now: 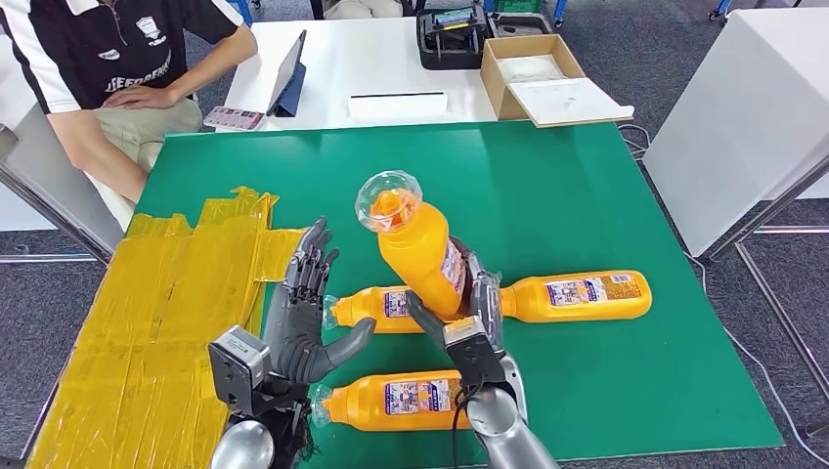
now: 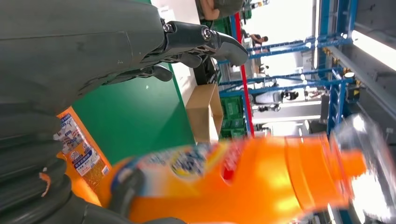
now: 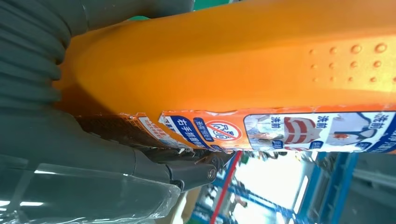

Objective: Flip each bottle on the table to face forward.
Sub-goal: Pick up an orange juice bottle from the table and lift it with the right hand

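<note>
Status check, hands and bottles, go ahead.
Right hand grips raised bottle. Left hand open beside it. Three bottles lying on green mat. Nothing blocking.

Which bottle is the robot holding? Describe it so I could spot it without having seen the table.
Look at the green mat covering the table, then at its near middle, where orange bottles lie. The held bottle is gripped by the robot's right hand. Unlike the three lying flat, it is lifted and tilted, its clear cap uppermost.

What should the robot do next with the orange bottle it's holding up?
Probably pass it to the left hand. The right hand holds the raised bottle above the green mat, where three bottles lie; the left hand waits open.
</note>
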`<action>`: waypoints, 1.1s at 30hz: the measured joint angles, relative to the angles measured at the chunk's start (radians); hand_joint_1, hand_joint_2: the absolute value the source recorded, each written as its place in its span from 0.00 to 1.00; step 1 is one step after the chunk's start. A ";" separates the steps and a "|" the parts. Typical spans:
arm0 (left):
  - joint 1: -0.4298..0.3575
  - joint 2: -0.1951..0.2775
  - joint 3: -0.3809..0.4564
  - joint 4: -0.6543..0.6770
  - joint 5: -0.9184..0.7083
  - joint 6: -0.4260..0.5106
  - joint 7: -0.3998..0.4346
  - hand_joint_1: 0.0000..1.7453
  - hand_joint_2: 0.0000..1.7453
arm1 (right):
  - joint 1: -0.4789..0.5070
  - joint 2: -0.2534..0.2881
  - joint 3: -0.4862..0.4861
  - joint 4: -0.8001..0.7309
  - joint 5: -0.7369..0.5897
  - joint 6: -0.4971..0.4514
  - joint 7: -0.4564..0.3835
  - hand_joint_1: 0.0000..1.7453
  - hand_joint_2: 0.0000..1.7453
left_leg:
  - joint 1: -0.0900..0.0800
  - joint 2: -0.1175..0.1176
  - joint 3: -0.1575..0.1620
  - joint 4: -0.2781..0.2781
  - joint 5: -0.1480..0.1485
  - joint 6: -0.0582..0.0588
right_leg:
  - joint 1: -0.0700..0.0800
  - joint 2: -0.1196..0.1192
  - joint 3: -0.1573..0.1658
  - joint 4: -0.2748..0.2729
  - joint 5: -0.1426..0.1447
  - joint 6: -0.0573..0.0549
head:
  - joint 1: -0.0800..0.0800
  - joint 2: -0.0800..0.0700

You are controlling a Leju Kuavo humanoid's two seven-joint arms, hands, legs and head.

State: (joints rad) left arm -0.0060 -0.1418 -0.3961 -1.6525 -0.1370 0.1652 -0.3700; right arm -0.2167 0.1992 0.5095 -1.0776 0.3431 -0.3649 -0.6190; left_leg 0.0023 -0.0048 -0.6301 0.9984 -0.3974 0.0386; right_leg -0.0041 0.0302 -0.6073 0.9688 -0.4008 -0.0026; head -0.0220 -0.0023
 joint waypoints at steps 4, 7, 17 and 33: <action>-0.009 0.000 -0.003 0.007 0.004 -0.001 0.009 0.00 1.00 | -0.007 0.009 0.044 0.031 0.057 0.009 0.036 1.00 1.00 | 0.000 0.000 0.000 0.000 0.000 0.000 | 0.000 0.000 0.000 0.000 0.000 0.000 | 0.000 0.000; -0.012 0.000 -0.003 0.016 0.008 -0.003 0.011 0.00 1.00 | -0.008 0.013 0.076 0.051 0.080 0.008 0.048 1.00 1.00 | 0.000 0.000 0.000 0.000 0.000 0.000 | 0.000 0.000 0.000 0.000 0.000 0.000 | 0.000 0.000; -0.027 -0.006 -0.006 0.039 0.016 -0.018 0.011 0.00 1.00 | -0.029 0.013 0.129 0.111 0.137 -0.005 0.058 1.00 1.00 | 0.000 0.000 0.000 0.000 0.000 0.000 | 0.000 0.000 -0.001 0.000 0.000 0.000 | 0.000 0.000; -0.046 -0.008 -0.005 0.063 0.038 -0.039 0.020 0.00 1.00 | -0.038 0.010 0.177 0.153 0.261 -0.055 0.110 1.00 1.00 | 0.000 0.000 0.000 0.000 0.000 0.000 | 0.000 0.000 -0.001 0.000 0.000 0.000 | 0.000 0.000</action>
State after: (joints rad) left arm -0.0521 -0.1503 -0.4013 -1.5895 -0.0987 0.1262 -0.3498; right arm -0.2545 0.2095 0.6863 -0.9244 0.6044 -0.4201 -0.5088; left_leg 0.0024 -0.0048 -0.6303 0.9985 -0.3973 0.0385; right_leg -0.0040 0.0302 -0.6082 0.9688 -0.4008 -0.0026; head -0.0220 -0.0023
